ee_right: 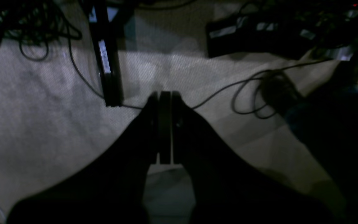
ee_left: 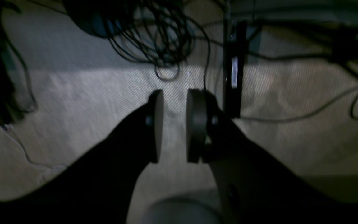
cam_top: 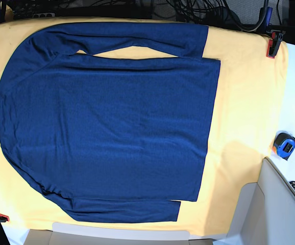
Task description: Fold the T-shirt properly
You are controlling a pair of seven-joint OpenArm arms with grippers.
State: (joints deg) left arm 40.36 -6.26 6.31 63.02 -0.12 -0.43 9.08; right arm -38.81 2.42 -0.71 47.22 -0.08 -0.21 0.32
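The T-shirt [cam_top: 106, 127] lies flat and unfolded on the yellow cloth [cam_top: 249, 102], filling its left and middle, both sleeves along the long edges. My left pincer [ee_left: 174, 124] stands partly open over the floor [ee_left: 89, 93], holding nothing — the right pincer [ee_right: 165, 124] is closed and empty. I judge a sleeve should be folded inward first, gripped at its cuff.

Plain dark navy T-shirt [cam_top: 106, 122]; yellow cloth [cam_top: 244, 102] beneath; red clamps [cam_top: 272, 45]; blue-black tape measure [cam_top: 285, 145].
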